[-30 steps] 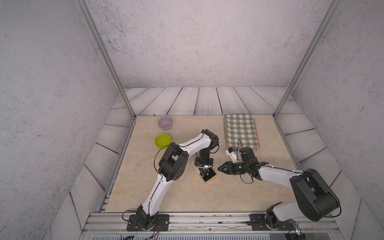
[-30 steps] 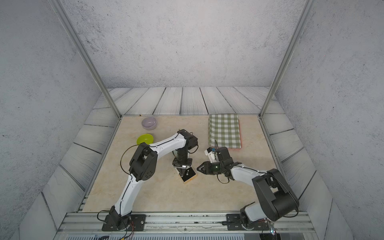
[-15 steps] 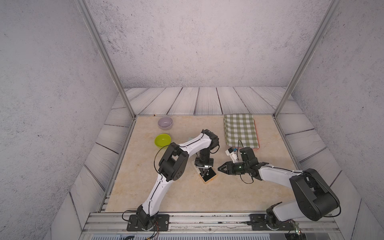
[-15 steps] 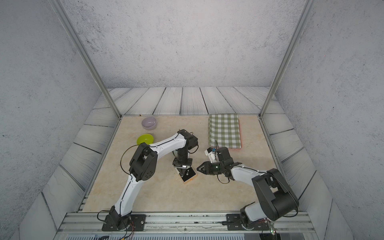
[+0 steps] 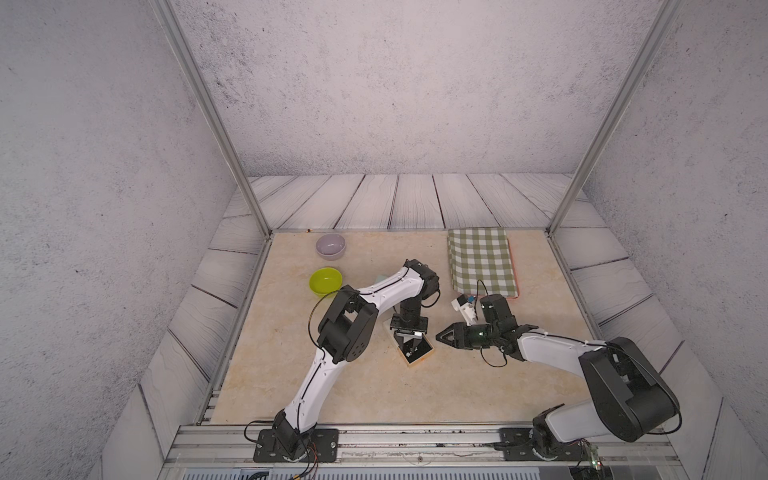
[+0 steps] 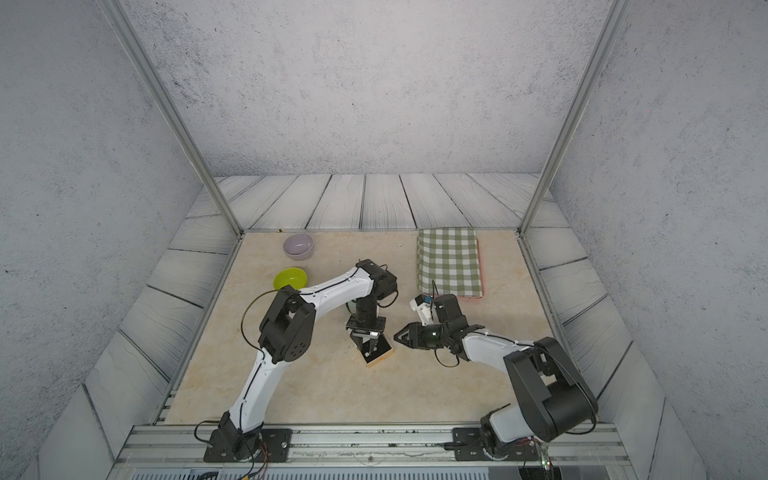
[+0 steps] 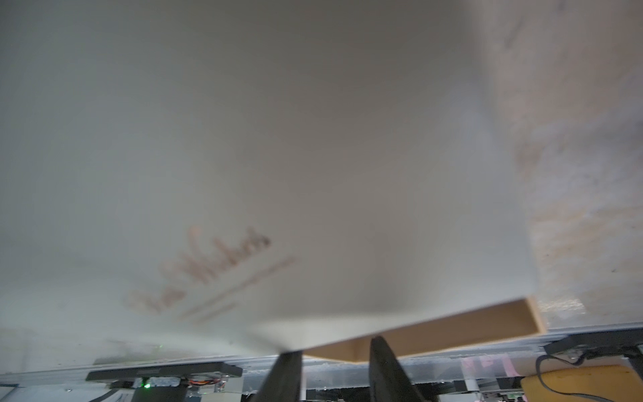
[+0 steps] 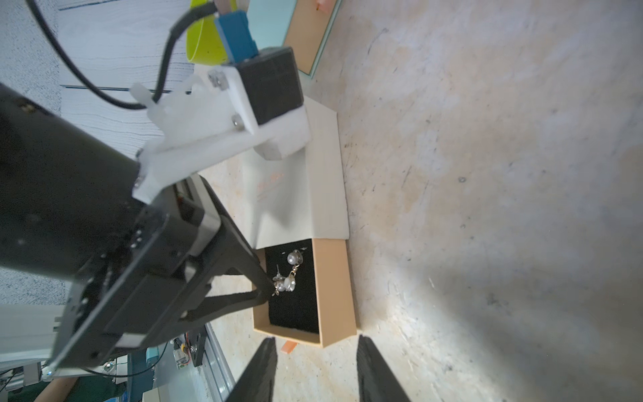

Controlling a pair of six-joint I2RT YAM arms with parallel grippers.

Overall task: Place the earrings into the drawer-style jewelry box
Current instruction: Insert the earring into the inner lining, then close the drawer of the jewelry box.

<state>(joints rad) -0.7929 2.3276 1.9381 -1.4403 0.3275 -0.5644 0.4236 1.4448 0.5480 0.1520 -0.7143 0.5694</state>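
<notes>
Left hand (image 8: 269, 294) has parted its fingers over the drawer (image 8: 334, 296); earrings (image 8: 287, 278) lie inside, released. Right hand (image 8: 315, 369) part-open, empty, beside drawer. Closing remains.

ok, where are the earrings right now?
In the right wrist view the earrings lie on the black lining of the pulled-out drawer, at the left gripper tips, which stand open.

Left hand (image 6: 368, 341) over open drawer (image 6: 379, 352)

Earrings (image 8: 288, 276) lie in jewelry box (image 8: 330, 285) drawer, mid-table, w/ left gripper (image 5: 411, 347) over it. Right gripper (image 5: 439, 336) just right. Two bowls (image 5: 325, 280) far left; cloth (image 5: 482, 262) far right.
</notes>
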